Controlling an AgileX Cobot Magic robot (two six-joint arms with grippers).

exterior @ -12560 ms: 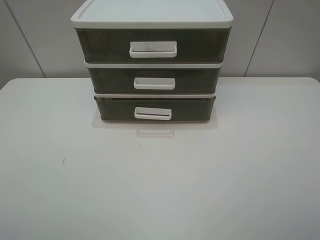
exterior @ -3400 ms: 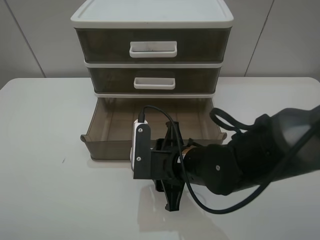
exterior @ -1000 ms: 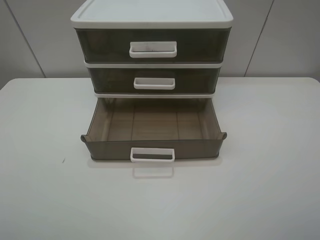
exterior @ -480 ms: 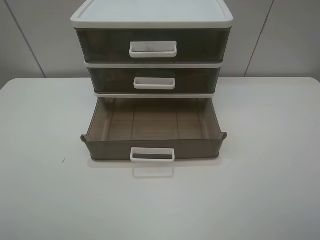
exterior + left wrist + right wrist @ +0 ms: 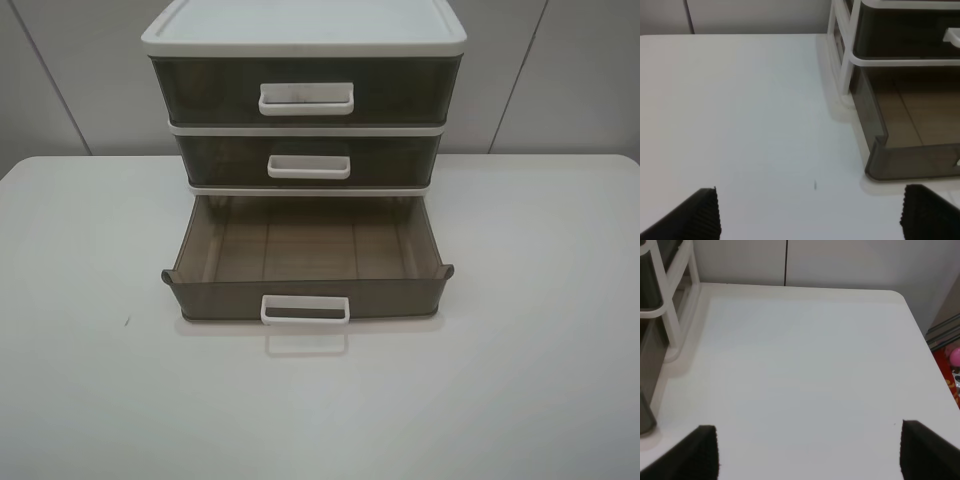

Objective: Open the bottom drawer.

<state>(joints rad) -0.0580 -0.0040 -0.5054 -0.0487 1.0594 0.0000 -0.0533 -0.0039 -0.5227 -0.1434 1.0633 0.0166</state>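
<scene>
From above we see the bottom drawer (image 5: 305, 265) pulled out; only wrist views show our left gripper (image 5: 810, 217) and right gripper (image 5: 807, 455), both spread wide over the table (image 5: 520, 340).

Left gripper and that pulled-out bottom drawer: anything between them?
Only bare white table between left gripper and bottom drawer, per the left wrist view.

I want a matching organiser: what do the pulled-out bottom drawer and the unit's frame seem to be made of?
The smoky brown translucent bottom drawer looks like smooth tinted plastic: its ribbed floor shows through the walls. Its white rectangular loop handle and the white frame look like opaque moulded plastic with rounded edges and a soft sheen.
</scene>
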